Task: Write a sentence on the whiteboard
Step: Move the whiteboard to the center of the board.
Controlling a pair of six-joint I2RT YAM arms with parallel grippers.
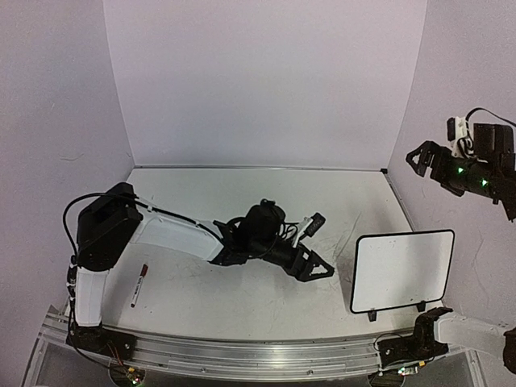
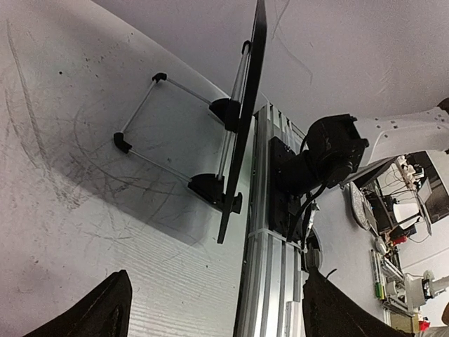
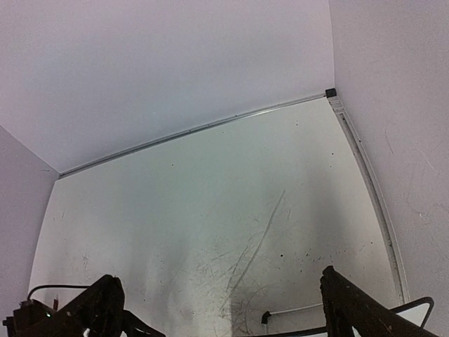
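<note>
The whiteboard [image 1: 403, 270] stands on its two black feet at the right of the table, and its face is blank: no sentence shows on it. A marker [image 1: 139, 285] with a red end lies on the table at the left, apart from both arms. My left gripper [image 1: 317, 246] is at the table's middle, open and holding nothing, pointing at the board. The left wrist view has the whiteboard [image 2: 242, 119] edge-on beyond the open left gripper [image 2: 221, 316]. My right gripper [image 1: 421, 159] hangs high at the right, above the board. In its wrist view the right gripper [image 3: 224, 312] is open and holds nothing.
The aluminium rail [image 1: 242, 355] with both arm bases runs along the near edge. Purple walls close in the table at the back and on both sides. The tabletop [image 3: 210, 210] is scuffed with grey marks. A wire stand leg [image 3: 265, 317] of the board shows below the right gripper.
</note>
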